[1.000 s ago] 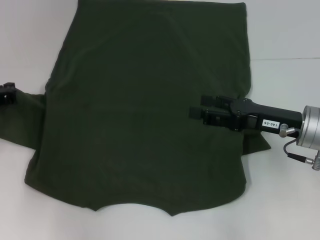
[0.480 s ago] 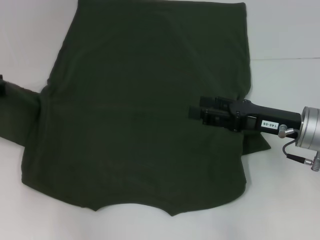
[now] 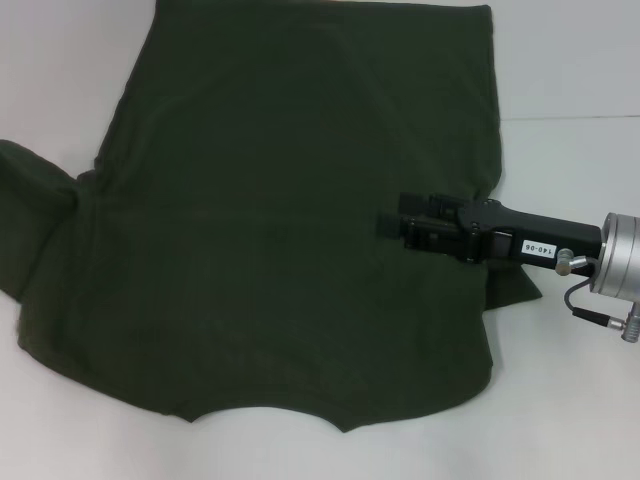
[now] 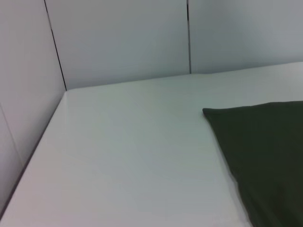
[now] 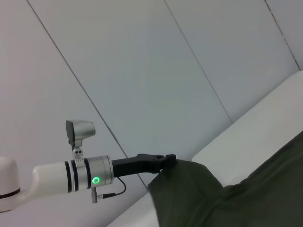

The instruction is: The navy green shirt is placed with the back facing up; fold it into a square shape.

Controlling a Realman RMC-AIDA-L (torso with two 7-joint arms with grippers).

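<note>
Head view – shirt: navy green shirt (image 3: 290,210) lying spread, plain side up, on white table (image 3: 570,60), filling most of the frame; hem far, collar notch near. Left sleeve bunching up into a raised hump at far-left edge.
Head view – R arm: right gripper (image 3: 392,226) reaching in from the right, resting low over shirt's right-centre; fingers looking closed together, nothing pinched betw. them as far as visible. R sleeve poking out under the arm.
Head view – L arm: not showing here.
Left wrist view: looking across bare table toward wall panels; one shirt corner (image 4: 260,142) lying flat at the side. Own fingers not showing.
Right wrist view: left gripper (image 5: 165,158) seen farther off, clenching a lifted fold of the shirt, prob. the left sleeve; cloth draping down from it.
Step (guess): carrying left sleeve inward over the body while R arm hovers over the cloth.
Risk 1: whole shirt dragging sideways since R gripper isn't pressing it down, giving a skewed fold.
Risk 2: sleeve slipping from a shallow pinch mid-carry, falling short.
Risk 3: hump creasing under the fold, so no clean square.
Risk 4: arms meeting over shirt centre if left arm travelling far right.
</note>
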